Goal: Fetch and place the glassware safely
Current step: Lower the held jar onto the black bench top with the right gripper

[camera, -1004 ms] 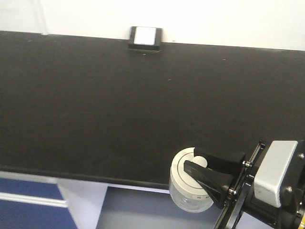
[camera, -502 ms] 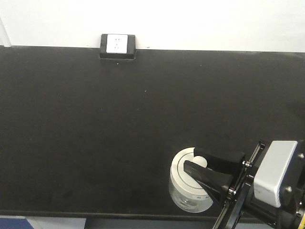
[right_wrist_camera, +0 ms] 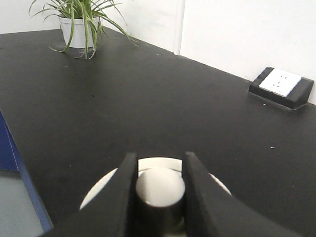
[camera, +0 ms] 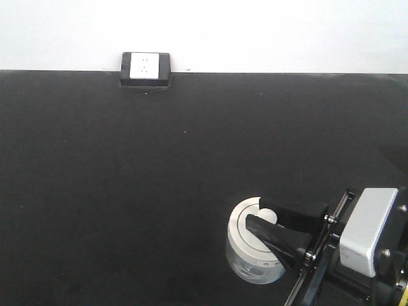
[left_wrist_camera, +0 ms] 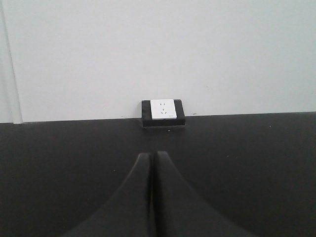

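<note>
The small squat clear glass jar (camera: pixel 254 268) is clamped by its round off-white lid's knob (right_wrist_camera: pixel 159 186) in the right gripper (camera: pixel 257 213), over the black tabletop (camera: pixel 127 191). The left gripper (left_wrist_camera: pixel 152 157) is pinched together, empty.

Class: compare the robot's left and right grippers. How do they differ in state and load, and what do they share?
The left gripper is shut on nothing, fingers pressed together; the right gripper is shut on the lid knob of the jar, fingers held apart by it. The left gripper faces the wall socket; the right gripper has it off to one side. Both have black fingers over the black table.
</note>
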### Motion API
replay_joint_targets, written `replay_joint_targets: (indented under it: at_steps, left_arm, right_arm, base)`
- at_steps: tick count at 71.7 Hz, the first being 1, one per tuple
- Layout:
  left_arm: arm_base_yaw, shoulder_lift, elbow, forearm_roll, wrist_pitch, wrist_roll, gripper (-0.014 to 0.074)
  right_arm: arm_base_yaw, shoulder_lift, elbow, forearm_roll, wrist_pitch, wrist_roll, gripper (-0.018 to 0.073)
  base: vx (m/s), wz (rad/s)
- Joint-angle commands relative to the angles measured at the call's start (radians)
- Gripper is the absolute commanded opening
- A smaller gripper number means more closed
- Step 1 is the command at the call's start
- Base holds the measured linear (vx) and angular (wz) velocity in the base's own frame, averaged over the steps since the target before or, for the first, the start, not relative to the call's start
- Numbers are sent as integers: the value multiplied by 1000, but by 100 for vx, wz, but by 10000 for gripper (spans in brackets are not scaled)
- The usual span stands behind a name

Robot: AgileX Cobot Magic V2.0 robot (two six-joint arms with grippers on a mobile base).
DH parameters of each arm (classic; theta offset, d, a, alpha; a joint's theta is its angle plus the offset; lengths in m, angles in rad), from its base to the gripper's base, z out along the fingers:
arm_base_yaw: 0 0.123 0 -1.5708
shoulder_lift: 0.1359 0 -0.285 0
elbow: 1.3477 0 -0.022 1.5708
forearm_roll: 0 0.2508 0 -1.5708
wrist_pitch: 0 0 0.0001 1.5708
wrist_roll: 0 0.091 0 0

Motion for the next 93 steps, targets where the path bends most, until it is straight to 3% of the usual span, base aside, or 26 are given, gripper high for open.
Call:
replay_joint_targets:
  at_steps: [1, 69, 76, 83, 93]
  left_arm:
    - [-8, 12, -26, -8, -70, -5, -7]
    - [-8, 12, -26, -8, -70, -5, -7]
    - [-8, 12, -26, -8, -70, -5, -7]
    - [-8, 12, -26, -8, -70, -5, -7]
    - [-8, 12, -26, -8, -70, -5, -7]
  right_arm:
    - [-3, -8, -32, 29, -79, -6, -1]
    - [-3, -8, -32, 35, -61, -7, -1]
    - [-3, 3, -33, 102, -55, -70, -1]
    - [-3, 53, -52, 248, -45, -194, -1]
    - [-3, 167, -110, 573, -56, -404, -1]
  base:
    - [4, -5]
    - [0, 0]
    - [0, 0]
    - [0, 0]
    - [0, 0]
